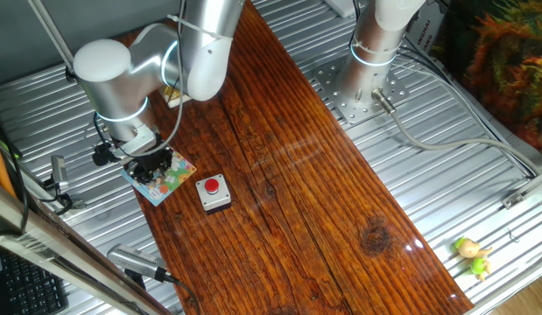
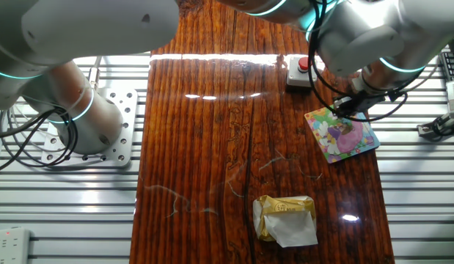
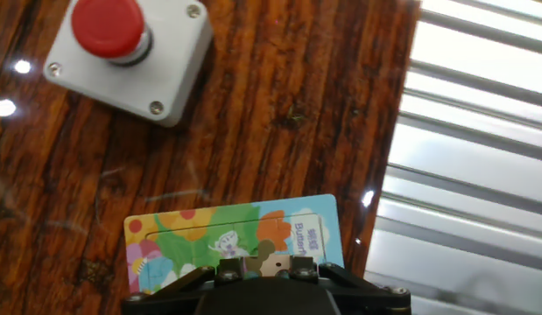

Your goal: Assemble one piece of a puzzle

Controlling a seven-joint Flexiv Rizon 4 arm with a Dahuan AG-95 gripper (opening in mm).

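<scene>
The puzzle [image 3: 209,234] is a small pastel picture board lying flat on the wooden table, also seen in one fixed view [image 1: 172,185] and in the other [image 2: 344,138]. My gripper [image 3: 263,268] stands right over the board's near edge, low on it in both fixed views [image 1: 155,165] [image 2: 347,108]. Between the jaws shows a bear's face printed on the board below, and the jaws are partly open, holding nothing.
A grey box with a red round button [image 3: 129,48] stands just beyond the board [image 1: 214,192] [image 2: 300,70]. The table's edge and ribbed metal [image 3: 481,131] lie close on the right. A yellow wrapped packet [image 2: 285,218] and a small yellow-green toy [image 1: 472,256] lie far off.
</scene>
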